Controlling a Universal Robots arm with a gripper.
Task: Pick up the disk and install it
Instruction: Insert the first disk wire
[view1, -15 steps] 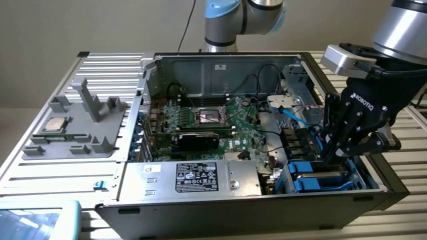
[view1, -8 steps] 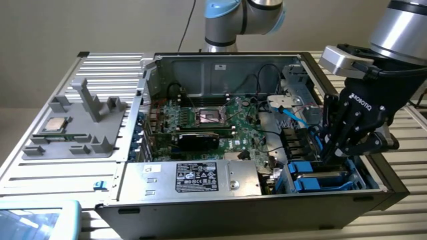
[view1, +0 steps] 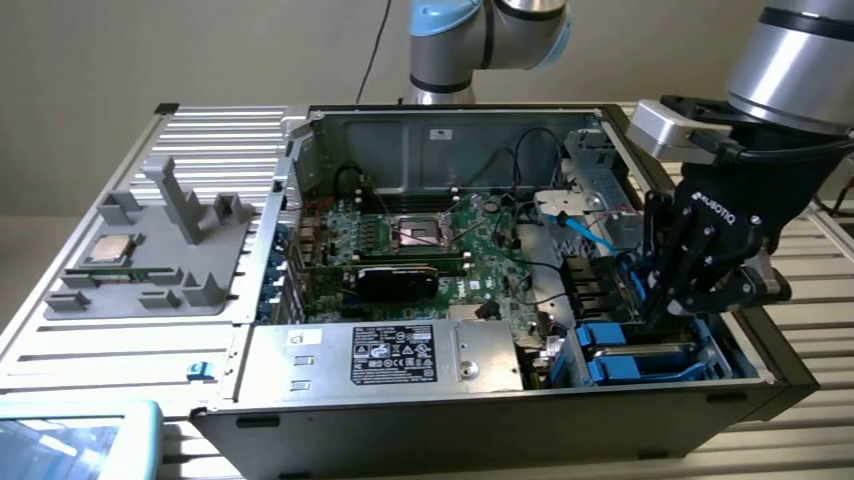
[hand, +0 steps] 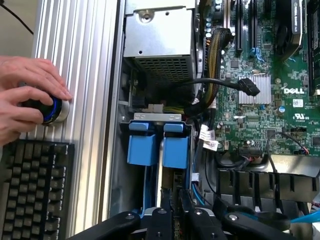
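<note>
Reaches down into the open computer case (view1: 441, 415) with the claw (view1: 665, 318), at the drive bay in the corner. Grips the disk (hand: 176, 150) with the claw nearly closed, fingers (hand: 161, 216) pinched on its edge. Holds the disk upright in the bay, blue bracket facing away from the claw, just beside a second blue bracket (hand: 142, 147). Shows the motherboard (hand: 260, 100) beside the claw, and a silver metal box (hand: 159, 35) beyond the disk. Shows, outside the case wall and well apart from the claw, a person's hands (hand: 25, 95) on a round knob (hand: 52, 111) next to a black keyboard (hand: 35, 190) on the ribbed surface (hand: 85, 75).
</note>
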